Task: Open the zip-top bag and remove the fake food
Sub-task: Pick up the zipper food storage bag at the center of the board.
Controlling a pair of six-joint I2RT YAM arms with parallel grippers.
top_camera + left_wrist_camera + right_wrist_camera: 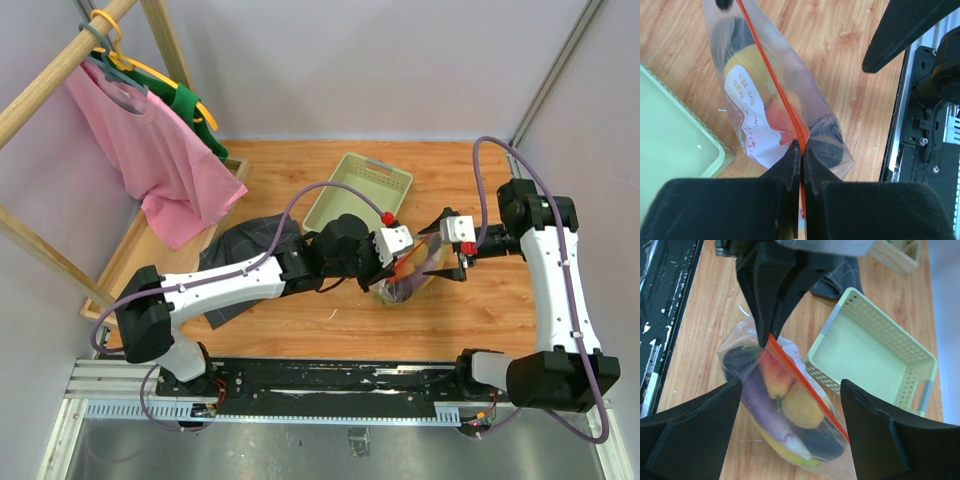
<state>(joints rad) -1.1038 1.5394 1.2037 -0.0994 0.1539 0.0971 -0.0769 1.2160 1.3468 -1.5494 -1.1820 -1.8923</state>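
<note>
Top external view: on the wooden bench (pixel 300 170), near the green tray (pixel 358 190), the bag (pixel 405 285) of fake food (pixel 800 407) sits between the two arms. The left gripper (pixel 801 150) is clamped on one end of the orange zip strip (pixel 770 75). The strip runs away from it toward the right gripper (pixel 790 390), which is spread wide astride the bag and looks best placed to seize the free lip.
</note>
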